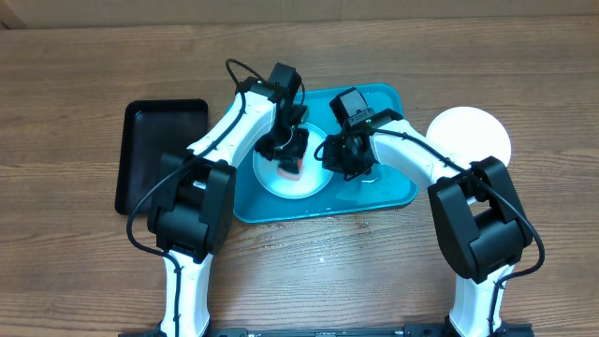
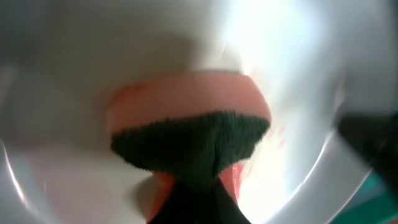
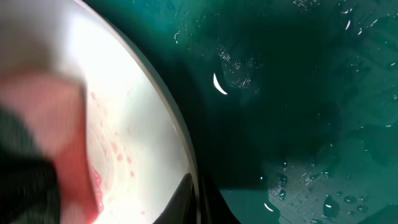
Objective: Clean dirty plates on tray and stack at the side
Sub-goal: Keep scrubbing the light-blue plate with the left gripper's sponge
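Note:
A white dirty plate lies on the teal tray. My left gripper is shut on a pink sponge with a dark green scrub side and presses it on the plate; the sponge fills the left wrist view against the plate. My right gripper is shut on the plate's right rim; in the right wrist view the fingers pinch the rim of the plate, which carries pink smears. A clean white plate sits on the table right of the tray.
A black tray lies on the wooden table left of the teal tray. The teal tray's surface is wet with water drops.

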